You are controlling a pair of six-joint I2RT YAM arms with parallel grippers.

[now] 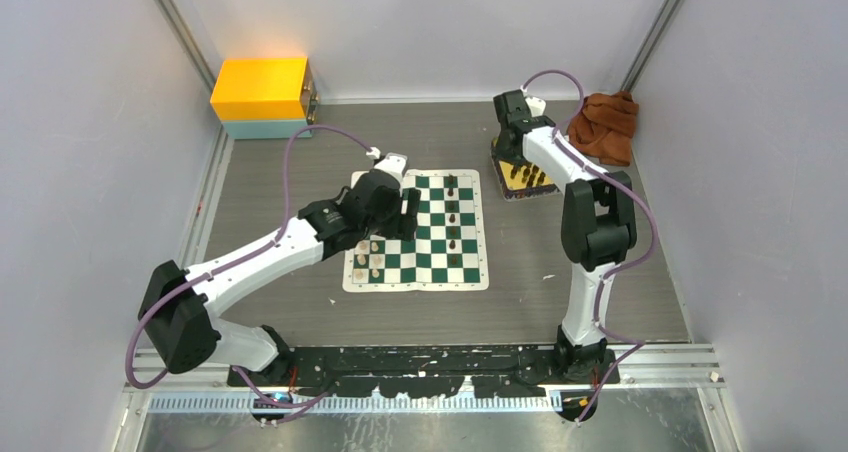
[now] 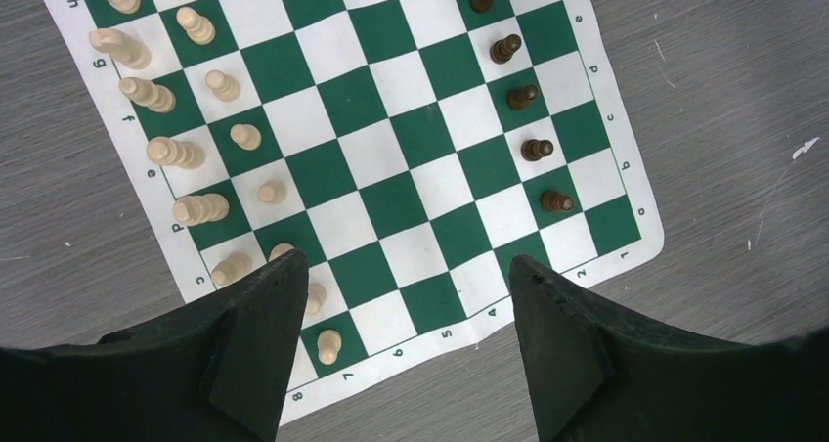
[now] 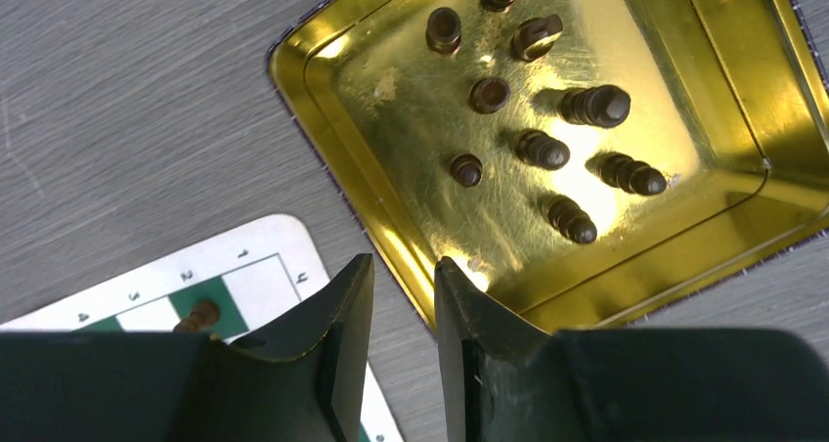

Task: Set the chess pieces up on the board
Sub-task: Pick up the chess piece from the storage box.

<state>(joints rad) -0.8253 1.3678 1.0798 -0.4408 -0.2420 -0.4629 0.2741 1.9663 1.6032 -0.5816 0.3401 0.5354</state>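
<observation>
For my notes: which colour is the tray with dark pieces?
Tray: shiny gold; right wrist view.

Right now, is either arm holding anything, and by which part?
Nothing is held. The left gripper hangs open above the board, fingers empty; the right gripper hovers by the gold tray, nothing between its fingers.

chess pieces (image 2: 244,136) on board (image 2: 391,149), tray (image 3: 391,90) right of board

The board (image 2: 391,158) is checked dark green and white, bordered cream; the pieces (image 2: 149,94) are cream-tan or dark brown; the tray (image 3: 401,119) gold; the surface (image 1: 530,262) grey.
</observation>
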